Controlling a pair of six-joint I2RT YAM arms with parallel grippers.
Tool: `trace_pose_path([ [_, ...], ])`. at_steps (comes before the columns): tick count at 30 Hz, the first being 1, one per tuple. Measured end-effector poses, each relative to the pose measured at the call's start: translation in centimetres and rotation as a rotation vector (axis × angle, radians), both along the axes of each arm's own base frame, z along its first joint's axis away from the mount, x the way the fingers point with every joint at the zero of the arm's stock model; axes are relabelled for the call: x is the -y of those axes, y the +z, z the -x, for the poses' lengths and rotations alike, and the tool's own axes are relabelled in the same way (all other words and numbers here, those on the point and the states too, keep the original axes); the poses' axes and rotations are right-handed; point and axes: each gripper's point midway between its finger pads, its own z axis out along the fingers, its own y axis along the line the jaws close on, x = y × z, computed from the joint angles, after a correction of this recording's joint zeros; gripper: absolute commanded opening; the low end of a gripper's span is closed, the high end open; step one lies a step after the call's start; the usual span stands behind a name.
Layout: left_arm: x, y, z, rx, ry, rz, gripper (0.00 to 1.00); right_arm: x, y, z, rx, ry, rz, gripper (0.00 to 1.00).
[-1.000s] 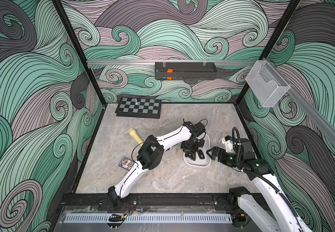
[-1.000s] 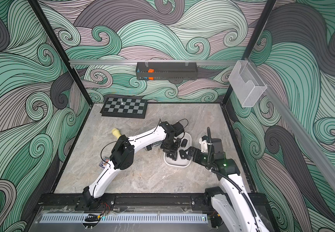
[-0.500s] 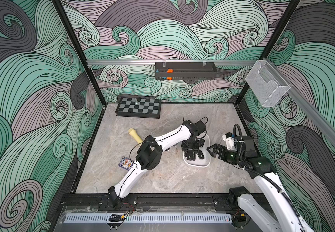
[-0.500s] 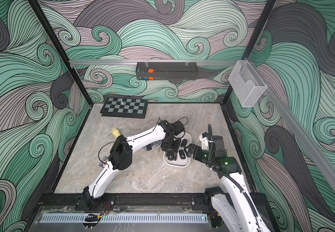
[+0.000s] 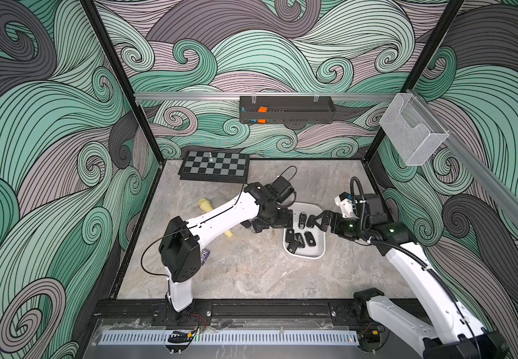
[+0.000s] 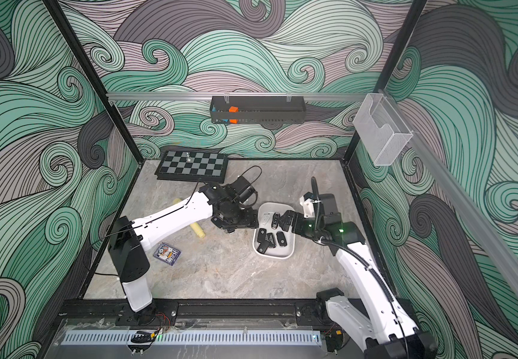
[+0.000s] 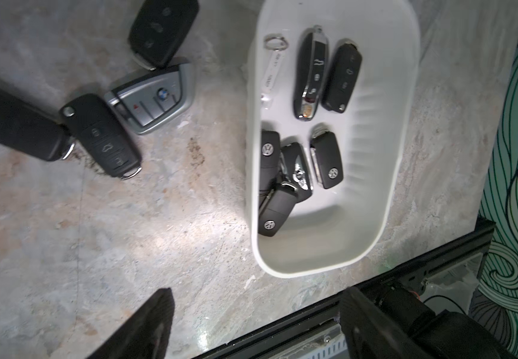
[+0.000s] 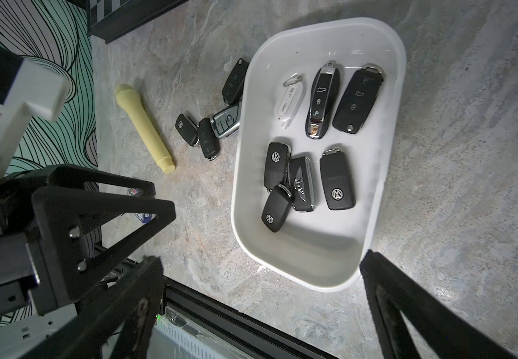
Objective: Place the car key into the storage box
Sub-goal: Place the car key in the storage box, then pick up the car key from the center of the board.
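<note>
Hovering above the table with the left claw spread wide, pinching nothing. Just ahead of its fingertips and off to one side: the white storage box, holding six car key fobs and a white key tag on a ring. Nearest that claw among them, a black Volkswagen fob overlapping a Bentley fob. Ahead on the other side, loose on the table outside the box: a silver BMW fob bunched with three black fobs. Holding the right claw spread as well, empty, with the box directly ahead of its fingertips. Farther from the right claw, past the loose fobs: a pale yellow rod flat on the table.
</note>
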Motion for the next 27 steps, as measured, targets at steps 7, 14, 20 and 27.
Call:
trace_pose_path([
  [7,-8.1,-1.0,-2.2,-0.029,0.178,0.026,0.99,-5.6,-0.5,-2.9,-0.034,0.120,0.074,0.99],
  [14,-13.6,-0.8,-3.8,0.016,0.301,0.110,0.99,-11.1,-2.4,-5.7,-0.053,0.202,0.167,0.96],
  [20,-17.1,-3.5,-3.7,-0.018,0.394,0.137,0.99,-15.1,-4.7,-8.0,-0.091,0.234,0.224,0.93],
  [27,-19.0,-4.5,-4.6,-0.010,0.450,0.170,0.99,-17.6,-7.3,-10.9,-0.124,0.212,0.279,0.84],
])
